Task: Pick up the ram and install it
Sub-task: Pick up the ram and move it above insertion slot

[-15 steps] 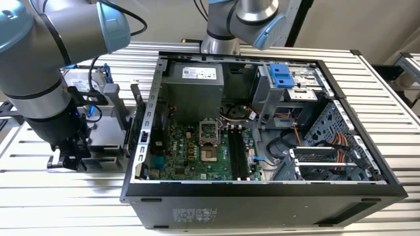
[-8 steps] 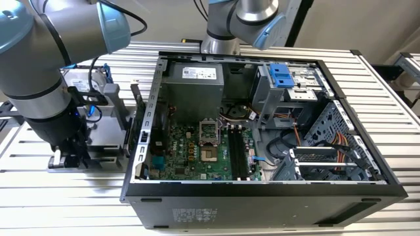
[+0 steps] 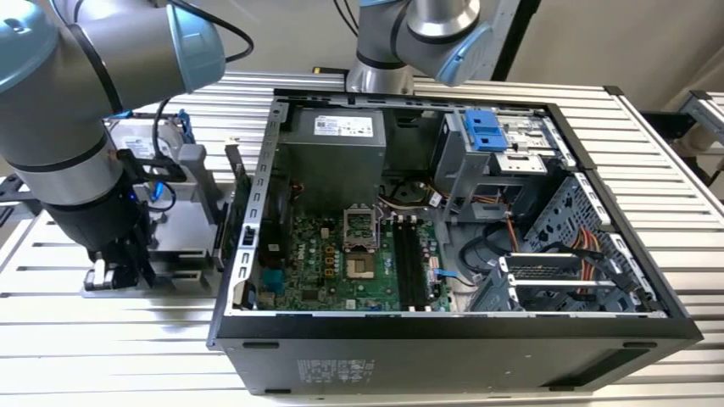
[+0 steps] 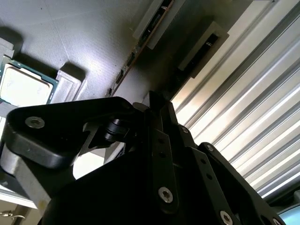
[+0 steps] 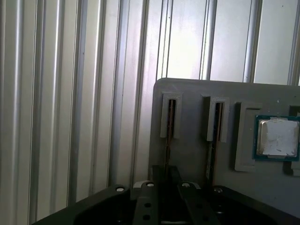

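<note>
The ram [image 5: 169,117] stands on edge in a slot of a grey holder [image 5: 187,91], so I see it as a thin dark strip; in the second wrist view the ram [image 4: 133,54] also runs edge-on. My gripper [image 5: 166,171] is right at this stick, its black fingers open at the stick's edge. In the exterior view my gripper [image 3: 119,275] hangs low over the grey holder [image 3: 169,246], to the left of the open computer case [image 3: 260,170]. The motherboard's long black memory slots [image 3: 413,263] lie inside the case.
A second stick [image 5: 216,124] stands in the neighbouring slot, and a processor chip [image 5: 277,137] lies beside it. The holder rests on a ribbed metal table [image 5: 70,93]. Inside the case are a power supply [image 3: 334,144], a blue drive bracket [image 3: 487,127] and cables [image 3: 531,246].
</note>
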Robot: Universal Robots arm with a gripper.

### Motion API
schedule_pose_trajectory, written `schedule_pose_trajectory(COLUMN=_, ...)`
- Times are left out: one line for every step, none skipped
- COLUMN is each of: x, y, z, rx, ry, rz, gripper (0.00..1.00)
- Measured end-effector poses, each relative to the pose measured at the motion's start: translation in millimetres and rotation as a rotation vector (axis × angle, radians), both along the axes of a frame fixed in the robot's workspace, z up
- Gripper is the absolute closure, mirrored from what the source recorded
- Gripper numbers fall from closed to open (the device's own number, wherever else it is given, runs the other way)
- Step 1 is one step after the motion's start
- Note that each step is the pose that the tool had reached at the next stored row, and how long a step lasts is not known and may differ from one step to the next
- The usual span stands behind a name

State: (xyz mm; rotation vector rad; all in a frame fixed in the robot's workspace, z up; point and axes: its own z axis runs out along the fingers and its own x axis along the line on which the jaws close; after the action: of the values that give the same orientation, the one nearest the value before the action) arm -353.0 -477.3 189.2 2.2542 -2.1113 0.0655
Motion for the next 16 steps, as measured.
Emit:
schedule_pose_trajectory(x=0.0, y=0.0, z=0.0, rx=0.0, ry=0.0, rz=0.0, gripper=0.0)
schedule_pose_trajectory(x=0.0, y=0.0, z=-0.1, rx=0.0, ry=0.0, rz=0.0, gripper=0.0)
schedule_pose_trajectory(x=0.0, y=0.0, z=-0.1, rx=0.0, ry=0.0, rz=0.0, gripper=0.0)
schedule_pose_trajectory(x=0.0, y=0.0, z=-0.2, rx=0.0, ry=0.0, rz=0.0, gripper=0.0)
schedule_pose_trajectory(x=0.0, y=0.0, z=-0.3, rx=0.0002, ry=-0.0001, rz=0.0, gripper=0.0)
schedule_pose_trajectory(x=0.0, y=0.0, z=-0.2, rx=-0.0001, ry=-0.0001, rz=0.0, gripper=1.0)
schedule_pose_trajectory(x=0.0, y=0.0, z=-0.3, rx=0.0, ry=-0.0001, rz=0.0, gripper=1.0)
schedule_pose_trajectory(x=0.0, y=0.0, z=-0.3, rx=-0.0001, ry=0.0, rz=0.0, gripper=1.0)
schedule_pose_trajectory(x=0.0, y=0.0, z=-0.4, rx=0.0, ry=0.0, rz=0.0, gripper=1.0)
schedule_pose_trajectory(x=0.0, y=0.0, z=-0.4, rx=0.0, ry=0.0, rz=0.0, gripper=1.0)
schedule_pose_trajectory(x=0.0, y=0.0, z=-0.5, rx=0.0, ry=0.0, rz=0.0, gripper=1.0)
schedule_pose_trajectory(x=0.0, y=0.0, z=-0.5, rx=-0.0001, ry=0.0, rz=0.0, gripper=1.0)
schedule_pose_trajectory(x=0.0, y=0.0, z=-0.5, rx=0.0, ry=0.0, rz=0.0, gripper=1.0)
schedule_pose_trajectory(x=0.0, y=0.0, z=-0.6, rx=0.0, ry=0.0, rz=0.0, gripper=1.0)
schedule_pose_trajectory(x=0.0, y=0.0, z=-0.6, rx=0.0, ry=0.0, rz=0.0, gripper=1.0)
schedule_pose_trajectory(x=0.0, y=0.0, z=-0.6, rx=-0.0001, ry=0.0, rz=0.0, gripper=1.0)
